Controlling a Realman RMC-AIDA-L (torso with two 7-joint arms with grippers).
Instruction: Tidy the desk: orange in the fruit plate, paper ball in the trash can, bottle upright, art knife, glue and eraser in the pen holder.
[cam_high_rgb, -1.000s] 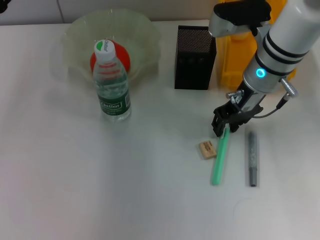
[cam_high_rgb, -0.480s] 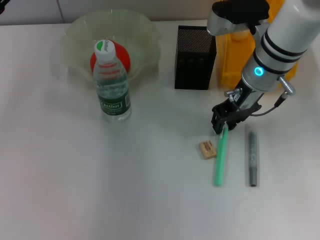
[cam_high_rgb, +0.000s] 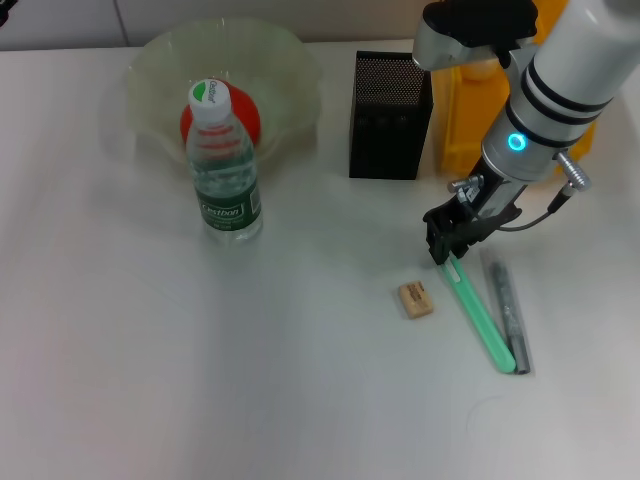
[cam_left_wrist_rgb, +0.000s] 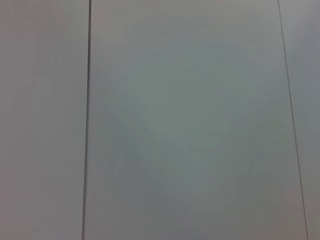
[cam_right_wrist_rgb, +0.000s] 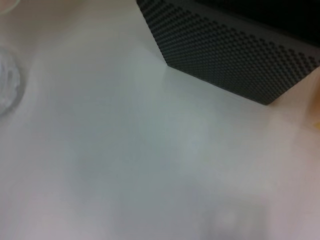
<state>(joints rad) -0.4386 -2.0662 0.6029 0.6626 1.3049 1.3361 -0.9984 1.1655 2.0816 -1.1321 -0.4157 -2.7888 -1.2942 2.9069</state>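
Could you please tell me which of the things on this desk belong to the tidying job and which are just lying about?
Part of the job:
orange in the fruit plate
bottle, upright
eraser on the desk
green stick, right gripper at its upper end
grey pen-like tool beside it
pen holder
trash can

Just lying about:
nothing visible

Beside the black perforated-mesh pen holder (cam_high_rgb: 390, 115) stands the bright yellow trash can (cam_high_rgb: 462, 120). Left of the pen holder, the pale green translucent fruit plate (cam_high_rgb: 160, 65) holds the red-orange orange (cam_high_rgb: 245, 115), fronted by the clear bottle (cam_high_rgb: 222, 165) with its dark green label. Before the pen holder lie a tan eraser (cam_high_rgb: 415, 299), a mint-green stick (cam_high_rgb: 480, 318) and a grey pen (cam_high_rgb: 508, 312).
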